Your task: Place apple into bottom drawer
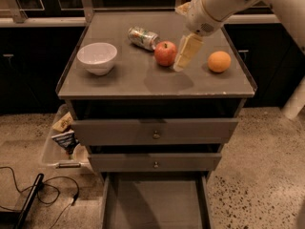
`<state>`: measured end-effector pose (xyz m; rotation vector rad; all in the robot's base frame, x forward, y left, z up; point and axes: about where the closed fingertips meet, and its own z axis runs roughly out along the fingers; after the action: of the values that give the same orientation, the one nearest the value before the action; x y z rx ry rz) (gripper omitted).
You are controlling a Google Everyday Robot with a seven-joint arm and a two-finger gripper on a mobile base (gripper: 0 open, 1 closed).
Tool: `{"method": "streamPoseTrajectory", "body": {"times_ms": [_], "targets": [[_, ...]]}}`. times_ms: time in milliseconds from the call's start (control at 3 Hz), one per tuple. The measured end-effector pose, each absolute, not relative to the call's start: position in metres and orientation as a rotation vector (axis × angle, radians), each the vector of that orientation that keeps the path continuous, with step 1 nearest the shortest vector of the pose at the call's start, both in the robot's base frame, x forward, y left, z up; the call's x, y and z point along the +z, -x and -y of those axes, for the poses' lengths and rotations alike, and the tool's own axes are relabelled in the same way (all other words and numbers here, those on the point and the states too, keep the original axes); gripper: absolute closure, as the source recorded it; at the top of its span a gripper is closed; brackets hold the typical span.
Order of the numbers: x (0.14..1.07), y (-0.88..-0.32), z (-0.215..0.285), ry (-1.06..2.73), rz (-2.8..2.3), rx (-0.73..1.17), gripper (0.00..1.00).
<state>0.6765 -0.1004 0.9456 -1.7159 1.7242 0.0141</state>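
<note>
The red apple (165, 53) sits on the grey cabinet top (143, 80), right of centre. My gripper (187, 52), cream-coloured on a white arm coming in from the upper right, hangs just to the right of the apple, close beside it and well above the surface. Nothing shows in its grasp. The bottom drawer (152, 202) is pulled open at the foot of the cabinet; its flat grey floor is bare.
A white bowl (97, 57) stands at the left of the top, a can (143, 37) lies on its side at the back, and an orange (219, 61) sits at the right. Two upper drawers (156, 135) are shut. A plastic bin (62, 137) and cables (43, 190) lie on the floor to the left.
</note>
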Motion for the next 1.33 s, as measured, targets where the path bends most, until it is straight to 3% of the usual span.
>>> {"method": "streamPoseTrajectory", "body": {"times_ms": [1333], "targets": [[0.894,-0.739,0.107,1.432,-1.866,0.375,0.00]]}}
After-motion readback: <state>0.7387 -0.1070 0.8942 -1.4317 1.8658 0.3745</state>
